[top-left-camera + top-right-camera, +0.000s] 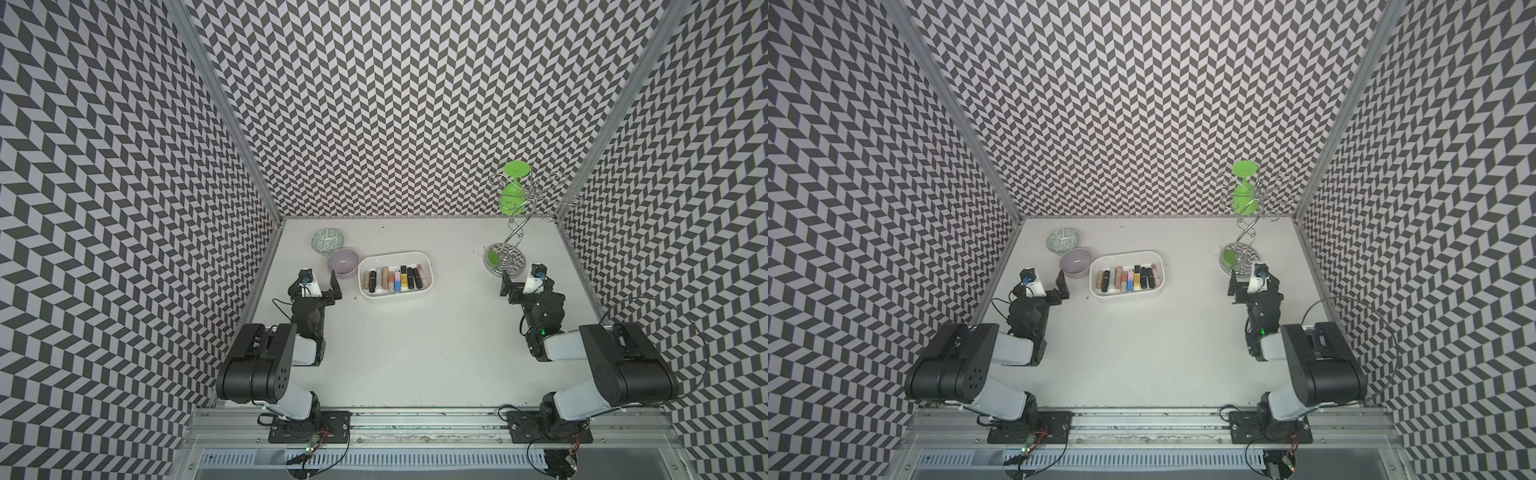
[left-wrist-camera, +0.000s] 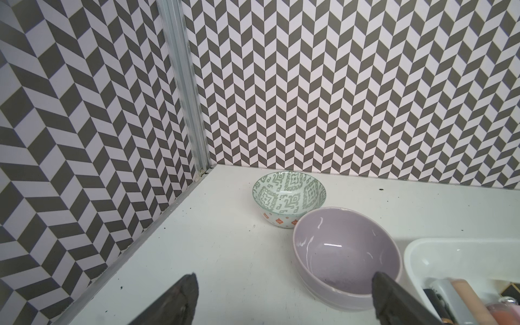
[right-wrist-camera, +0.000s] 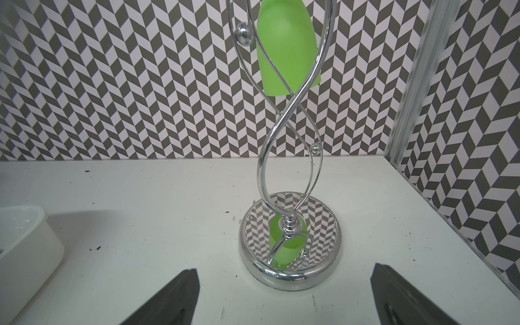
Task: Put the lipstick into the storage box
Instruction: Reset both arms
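Left tool (image 1: pixel 320 286) with jaws spread wide and nothing between them, its matte black, wedge-shaped fingers (image 2: pixel 188 295) just beside the bowls. Toward the far left corner of the white tabletop (image 1: pixel 415 340), a small round bowl (image 1: pixel 328 242), glazed, green geometric pattern inside, orange marks on the outer wall in the left wrist view. Just beside it and nearer, a round lilac bowl (image 1: pixel 343 262), smooth and glossy, empty. Next to the right, close to the lilac bowl, the storage box (image 1: pixel 390 260): shallow white plastic, rectangular, rounded corners, low walls, seen in both top views (image 1: pixel 1125 258). Inside it, the lipsticks (image 1: pixel 392 279): about ten short tubes lying side by side in one row across the box floor, in tan, black, pale grey, beige, pink, blue-and-white and yellow. Well apart to the right, a chrome wire stand (image 1: pixel 513 239), twisted stem rising from a round mirrored base (image 3: pixel 289 278) that reflects the chevron walls. High on the stand, a frosted green cup (image 1: pixel 512 195) hanging mouth down. Right tool (image 1: pixel 515 286) close in front of that base, jaws likewise wide apart and empty.
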`<move>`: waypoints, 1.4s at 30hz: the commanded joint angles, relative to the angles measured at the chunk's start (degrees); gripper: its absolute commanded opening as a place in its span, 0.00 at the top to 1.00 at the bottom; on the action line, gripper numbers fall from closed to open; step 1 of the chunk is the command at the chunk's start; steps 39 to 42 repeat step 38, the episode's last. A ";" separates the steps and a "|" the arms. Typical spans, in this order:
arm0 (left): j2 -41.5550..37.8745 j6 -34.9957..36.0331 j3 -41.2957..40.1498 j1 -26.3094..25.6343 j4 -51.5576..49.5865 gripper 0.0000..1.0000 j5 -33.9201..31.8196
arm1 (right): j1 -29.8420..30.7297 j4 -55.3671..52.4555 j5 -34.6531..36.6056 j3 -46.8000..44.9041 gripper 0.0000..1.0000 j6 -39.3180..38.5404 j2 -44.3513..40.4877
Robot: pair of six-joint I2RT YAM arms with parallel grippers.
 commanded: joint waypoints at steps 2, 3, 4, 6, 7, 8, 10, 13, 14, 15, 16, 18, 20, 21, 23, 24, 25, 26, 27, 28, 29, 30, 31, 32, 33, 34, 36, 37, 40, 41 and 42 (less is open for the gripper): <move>0.04 -0.45 0.48 -0.02 -0.58 0.01 -0.40 | -0.26 2.33 -0.67 0.39 0.00 0.59 0.23; -0.06 -0.42 0.53 -0.06 -0.92 0.01 -0.46 | -0.30 2.44 -0.61 0.28 0.00 0.64 0.35; -0.14 -0.42 0.57 -0.18 -1.15 0.01 -0.58 | -0.26 2.67 -0.58 0.26 0.00 0.68 0.30; -0.17 -0.45 0.64 -0.23 -1.21 0.01 -0.76 | -0.26 2.51 -0.66 0.27 0.00 0.64 0.25; -0.17 -0.46 0.65 -0.24 -1.26 0.01 -0.78 | -0.27 2.50 -0.67 0.30 0.00 0.64 0.29; -0.13 -0.44 0.57 -0.24 -1.17 0.01 -0.78 | -0.26 2.51 -0.59 0.31 0.00 0.68 0.30; -0.22 -0.42 0.70 -0.29 -1.18 0.01 -0.87 | -0.26 2.59 -0.63 0.27 0.00 0.68 0.36; -0.20 -0.32 0.66 -0.32 -1.21 0.01 -0.97 | -0.26 2.60 -0.58 0.27 0.00 0.68 0.35; -0.13 -0.35 0.63 -0.31 -1.20 0.01 -0.96 | -0.28 2.60 -0.63 0.27 0.00 0.68 0.38; -0.11 -0.35 0.65 -0.33 -1.19 0.01 -0.99 | -0.26 2.60 -0.63 0.28 0.00 0.68 0.36; -0.12 -0.30 0.66 -0.32 -1.18 0.01 -0.95 | -0.26 2.52 -0.65 0.29 0.00 0.60 0.30; -0.07 -0.35 0.66 -0.32 -1.23 0.01 -0.97 | -0.26 2.51 -0.67 0.28 0.00 0.59 0.27; -0.09 -0.31 0.66 -0.32 -1.24 0.01 -0.98 | -0.26 2.51 -0.67 0.27 0.00 0.59 0.29; -0.08 -0.29 0.66 -0.33 -1.25 0.01 -0.98 | -0.26 2.50 -0.67 0.34 0.00 0.59 0.30; -0.07 -0.34 0.70 -0.33 -1.23 0.01 -1.01 | -0.26 2.51 -0.67 0.32 0.00 0.59 0.38; -0.12 -0.31 0.66 -0.33 -1.25 0.01 -1.04 | -0.27 2.51 -0.67 0.30 0.00 0.64 0.36; -0.11 -0.31 0.66 -0.31 -1.23 0.01 -1.01 | -0.24 2.51 -0.64 0.35 0.00 0.67 0.33; -0.06 -0.35 0.66 -0.26 -1.25 0.01 -1.08 | -0.26 2.50 -0.64 0.40 0.00 0.62 0.40; -0.12 -0.31 0.66 -0.32 -1.24 0.01 -1.07 | -0.26 2.60 -0.67 0.36 0.00 0.64 0.46; -0.08 -0.36 0.66 -0.33 -1.24 0.01 -1.00 | -0.26 2.60 -0.67 0.36 0.00 0.68 0.45; -0.11 -0.35 0.66 -0.32 -1.17 0.01 -1.04 | -0.26 2.51 -0.67 0.44 0.00 0.68 0.53; -0.06 -0.29 0.66 -0.32 -1.22 0.01 -1.04 | -0.26 2.51 -0.67 0.54 0.00 0.68 0.62; -0.12 -0.36 0.66 -0.28 -1.16 0.01 -1.04 | -0.26 2.51 -0.67 0.55 0.00 0.76 0.69; -0.05 -0.29 0.66 -0.31 -1.17 0.01 -1.04 | -0.26 2.62 -0.68 0.53 0.00 0.77 0.77; -0.12 -0.37 0.64 -0.33 -1.17 0.01 -1.04 | -0.26 2.69 -0.67 0.55 0.00 0.76 0.82; -0.09 -0.35 0.66 -0.33 -1.15 0.01 -1.04 | -0.27 2.86 -0.58 0.53 0.00 0.85 0.93; -0.05 -0.34 0.65 -0.30 -1.19 0.01 -1.04 | -0.27 2.95 -0.58 0.45 0.00 0.86 0.89; -0.06 -0.29 0.66 -0.33 -1.17 0.01 -1.04 | -0.31 2.95 -0.58 0.45 0.00 0.86 0.81; -0.11 -0.33 0.66 -0.33 -1.17 0.01 -1.04 | -0.26 2.95 -0.58 0.36 0.00 0.86 0.74; -0.11 -0.33 0.66 -0.33 -1.17 0.01 -1.04 | -0.26 2.95 -0.58 0.36 0.00 0.86 0.74; -0.11 -0.33 0.66 -0.33 -1.17 0.01 -1.04 | -0.26 2.95 -0.58 0.36 0.00 0.86 0.74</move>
